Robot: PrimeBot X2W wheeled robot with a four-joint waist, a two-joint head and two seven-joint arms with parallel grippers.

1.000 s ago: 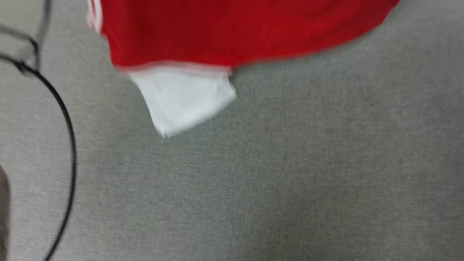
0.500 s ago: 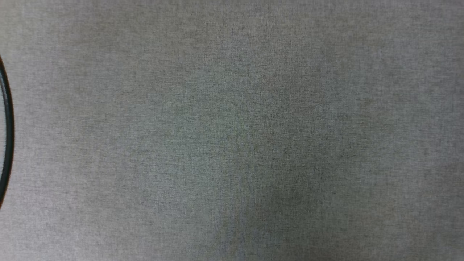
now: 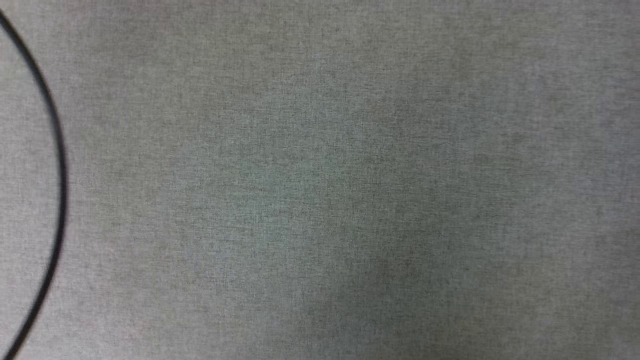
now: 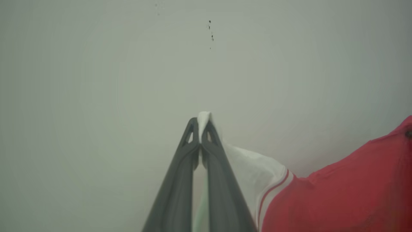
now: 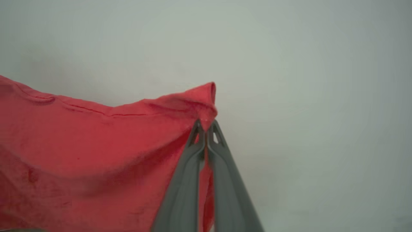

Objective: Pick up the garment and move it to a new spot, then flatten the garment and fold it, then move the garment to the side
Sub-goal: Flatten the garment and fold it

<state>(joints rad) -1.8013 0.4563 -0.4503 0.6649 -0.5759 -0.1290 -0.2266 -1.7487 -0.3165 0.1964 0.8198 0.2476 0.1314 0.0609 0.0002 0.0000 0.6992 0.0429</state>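
Observation:
The garment (image 4: 338, 190) is a red shirt with a white sleeve and red-striped trim. In the left wrist view my left gripper (image 4: 200, 124) is shut on the tip of the white sleeve, and the red body hangs off to the lower right. In the right wrist view my right gripper (image 5: 205, 127) is shut on a pinched corner of the red cloth (image 5: 96, 154), which spreads away to the left. A plain pale surface lies behind the cloth in both wrist views.
The head view looks down on the grey table top. A thin black cable (image 3: 59, 165) curves along its left edge. A few dark specks (image 4: 210, 30) mark the pale surface in the left wrist view.
My arms have carried the garment out of the head camera's view: a second ago the red and white garment crossed the top of its view, and now table top and cable show there.

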